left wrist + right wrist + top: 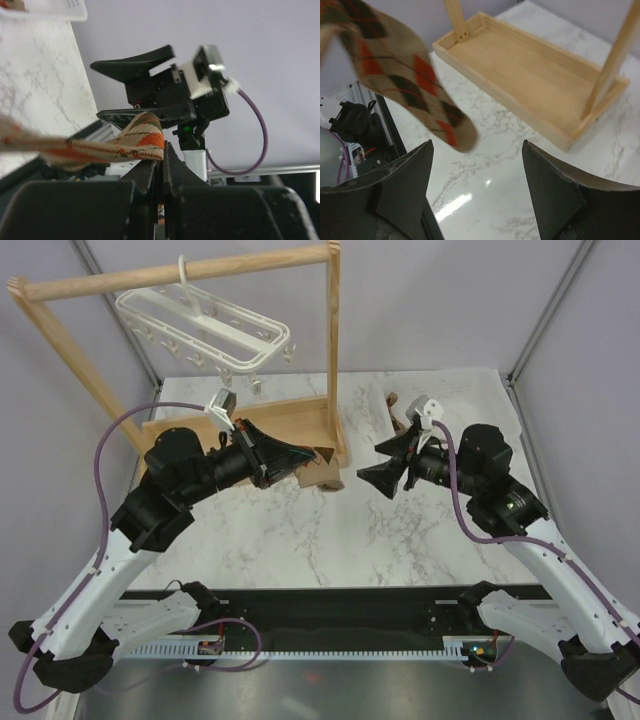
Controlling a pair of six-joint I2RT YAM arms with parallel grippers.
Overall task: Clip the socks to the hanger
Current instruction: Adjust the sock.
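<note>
Left wrist view: left pincer clamped on the sock; right pincer, apart, should take its dangling toe squarely.

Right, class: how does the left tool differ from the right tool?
The left tool is shut on a sock; the right tool is open and empty. The left tool sits by the wooden tray; the right tool hangs over the table. Both are black.

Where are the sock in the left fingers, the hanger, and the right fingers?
sock (pixel 142 137), left wrist view, patterned fabric just ahead of the pinch.
hanger (pixel 255 352), top external view, right end of the white frame.
right fingers (pixel 555 192), right wrist view, surface of one finger.
</note>
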